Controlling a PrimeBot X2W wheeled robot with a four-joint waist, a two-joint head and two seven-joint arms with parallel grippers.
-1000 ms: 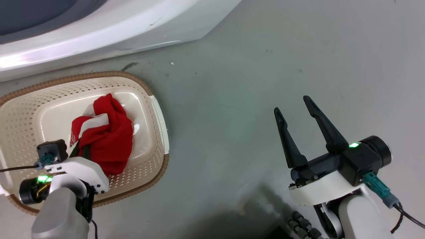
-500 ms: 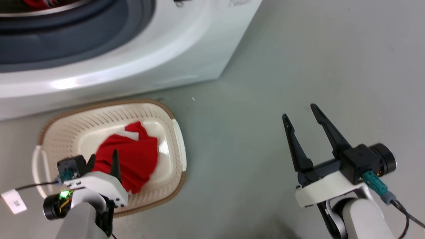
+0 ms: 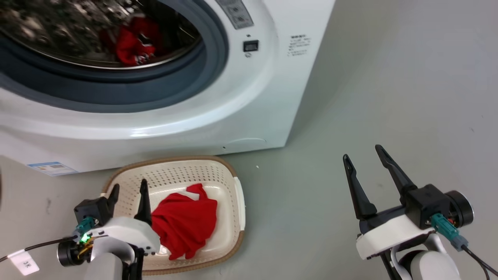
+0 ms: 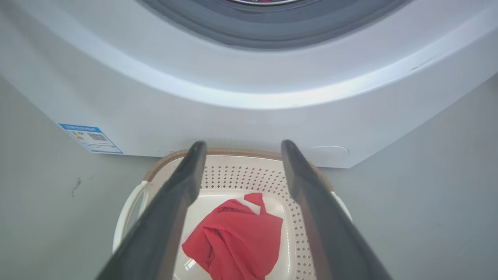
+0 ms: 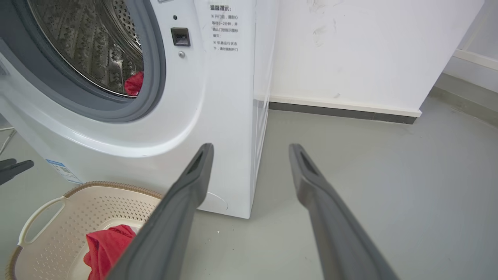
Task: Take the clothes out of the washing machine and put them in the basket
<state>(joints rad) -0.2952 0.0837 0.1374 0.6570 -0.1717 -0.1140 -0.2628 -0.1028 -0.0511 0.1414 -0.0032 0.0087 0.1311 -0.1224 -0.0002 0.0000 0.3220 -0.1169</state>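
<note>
Left jaws lifted off crumpled clothes (image 3: 183, 225), perforated basket (image 3: 175, 177)

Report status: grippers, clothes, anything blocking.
Left gripper open near basket; right gripper open, empty. One red garment in basket; more clothes in washing machine. Porthole open.

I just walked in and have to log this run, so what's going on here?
The robot is emptying the washing machine into the basket on the floor before it. One red garment lies in the basket; a second red garment is in the drum. Both grippers are open and empty: the left gripper above the basket's near side, the right gripper above the floor.
</note>
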